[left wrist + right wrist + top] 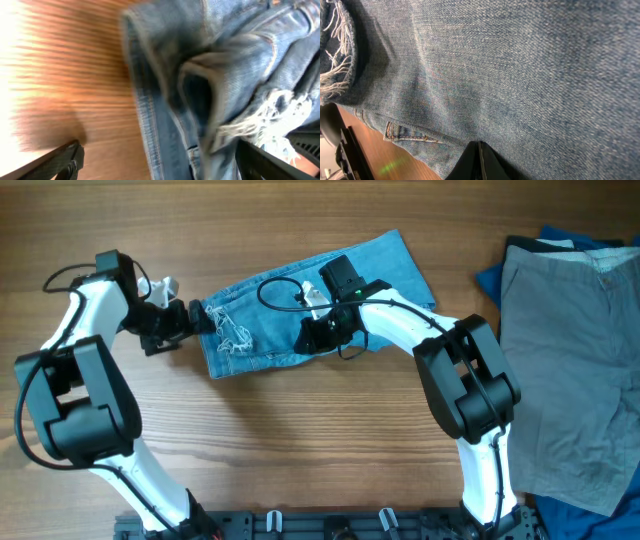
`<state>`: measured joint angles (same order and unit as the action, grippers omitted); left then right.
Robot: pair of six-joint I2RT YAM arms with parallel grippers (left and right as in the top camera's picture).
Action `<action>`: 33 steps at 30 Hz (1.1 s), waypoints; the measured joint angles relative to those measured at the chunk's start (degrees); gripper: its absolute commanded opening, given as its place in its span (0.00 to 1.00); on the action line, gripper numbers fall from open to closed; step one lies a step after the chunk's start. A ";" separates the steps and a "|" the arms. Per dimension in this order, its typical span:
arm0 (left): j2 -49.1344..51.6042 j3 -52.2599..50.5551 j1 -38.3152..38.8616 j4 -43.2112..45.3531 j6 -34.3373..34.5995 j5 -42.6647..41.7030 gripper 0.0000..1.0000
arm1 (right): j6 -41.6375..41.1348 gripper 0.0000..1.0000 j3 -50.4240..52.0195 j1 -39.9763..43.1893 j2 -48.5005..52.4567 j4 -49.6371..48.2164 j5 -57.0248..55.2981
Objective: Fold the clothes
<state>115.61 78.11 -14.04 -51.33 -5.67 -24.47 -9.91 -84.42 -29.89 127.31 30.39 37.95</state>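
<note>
A pair of blue denim shorts (300, 300) with frayed rips lies folded on the table at centre, slanting up to the right. My left gripper (195, 318) is at its left end. In the left wrist view its fingers (167, 165) are wide open, with the denim's hem and a raised fold (210, 90) between them. My right gripper (322, 330) rests on the denim near its lower edge. In the right wrist view its fingers (479, 160) are shut together, with their tips against the denim (510, 70). I cannot tell whether they pinch any cloth.
A pair of grey shorts (570, 360) lies spread at the right edge of the table, over a blue garment (490, 277). The wooden tabletop (300, 440) shows in front of the denim. A black cable (280, 285) loops over the denim.
</note>
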 measured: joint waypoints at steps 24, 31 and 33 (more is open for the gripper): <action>6.19 19.02 0.68 -29.03 -0.87 5.44 0.04 | -2.25 0.04 -0.76 2.89 -0.68 2.54 0.15; 4.70 48.04 0.35 -39.01 -1.16 14.95 0.04 | -2.25 0.04 -0.74 12.15 -10.27 2.89 -1.60; 4.72 48.48 4.37 -35.36 -1.14 12.35 0.04 | -2.51 0.04 -0.74 13.70 -10.78 2.89 -1.60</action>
<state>120.33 126.58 -9.67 -86.70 -6.81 -12.12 -12.43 -85.17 -16.19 116.53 33.28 36.36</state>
